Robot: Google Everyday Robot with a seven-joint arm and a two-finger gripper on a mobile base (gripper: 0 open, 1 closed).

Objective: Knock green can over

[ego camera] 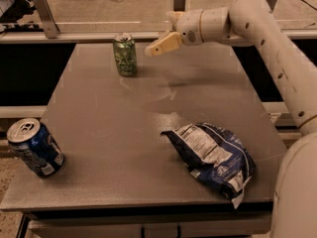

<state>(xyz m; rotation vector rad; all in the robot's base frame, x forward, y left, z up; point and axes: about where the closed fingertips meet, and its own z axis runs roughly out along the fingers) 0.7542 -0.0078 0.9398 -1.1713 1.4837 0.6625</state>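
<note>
The green can stands upright near the far left of the grey table. It is shiny green with pale markings and a silver top. My gripper hangs above the table just right of the can, at about the height of its top, a small gap away. Its pale fingers point left toward the can. The white arm reaches in from the right.
A blue can with a silver top stands at the near left corner of the table. A dark blue crinkled snack bag lies at the near right. A rail with metal posts runs behind the table.
</note>
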